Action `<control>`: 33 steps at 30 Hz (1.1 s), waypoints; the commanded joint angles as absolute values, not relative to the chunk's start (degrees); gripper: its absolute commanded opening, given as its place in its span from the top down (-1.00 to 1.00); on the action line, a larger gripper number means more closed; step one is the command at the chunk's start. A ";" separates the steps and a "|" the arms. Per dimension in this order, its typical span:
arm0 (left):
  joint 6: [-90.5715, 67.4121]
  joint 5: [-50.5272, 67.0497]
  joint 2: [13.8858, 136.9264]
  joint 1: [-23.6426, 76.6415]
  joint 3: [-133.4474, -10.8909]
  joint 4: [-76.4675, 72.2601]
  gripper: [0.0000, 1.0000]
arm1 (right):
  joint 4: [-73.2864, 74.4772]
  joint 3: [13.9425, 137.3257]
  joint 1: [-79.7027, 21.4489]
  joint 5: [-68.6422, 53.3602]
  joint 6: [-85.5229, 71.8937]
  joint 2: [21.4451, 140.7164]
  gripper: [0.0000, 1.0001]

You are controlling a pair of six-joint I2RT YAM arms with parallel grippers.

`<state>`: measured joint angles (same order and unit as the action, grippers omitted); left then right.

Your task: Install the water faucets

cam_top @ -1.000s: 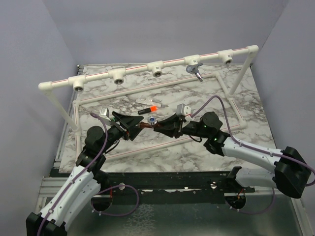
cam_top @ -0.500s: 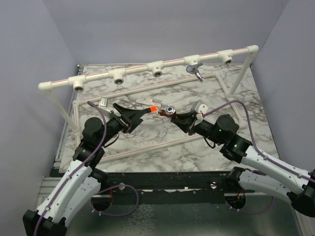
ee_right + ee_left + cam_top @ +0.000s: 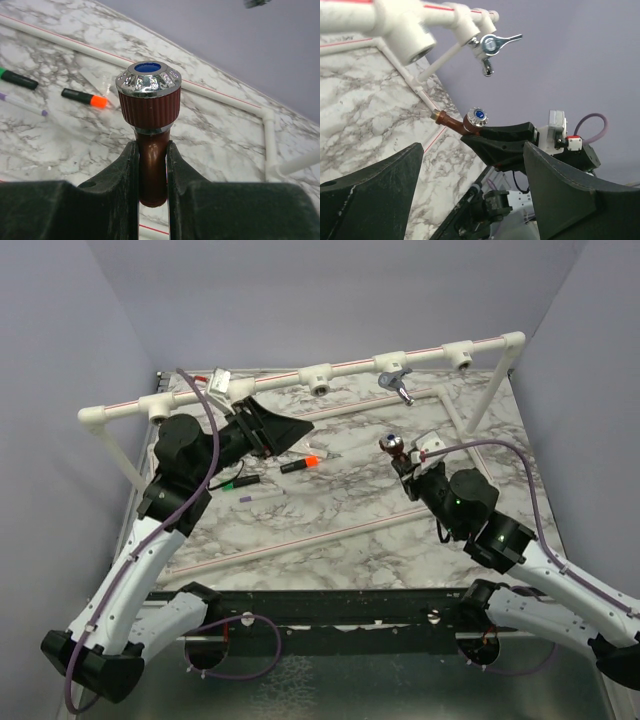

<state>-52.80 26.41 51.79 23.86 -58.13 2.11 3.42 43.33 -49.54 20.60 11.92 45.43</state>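
1. Right end effector (image 3: 403, 462) is clamped tight on the reddish-brown copper faucet (image 3: 390, 445), knob up, clear of the marble surface (image 3: 330, 510). Threaded end is probably left free for a socket.
2. Left end effector (image 3: 290, 430) is wide open and empty, beside the white pipe rail (image 3: 350, 366).
3. Shiny chrome faucet (image 3: 401, 386) sits in the rail.
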 commanded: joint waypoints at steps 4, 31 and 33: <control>-36.74 33.00 61.93 23.73 -76.21 8.73 -0.59 | 9.41 48.81 -45.56 31.77 15.56 47.04 0.99; -7.30 0.47 92.79 22.50 -108.46 15.57 -0.45 | 5.85 47.63 -8.62 -6.16 -10.58 48.10 0.99; -6.48 -2.42 93.79 22.50 -108.23 15.56 -0.43 | 5.17 46.78 -8.53 -5.27 -11.08 47.36 0.99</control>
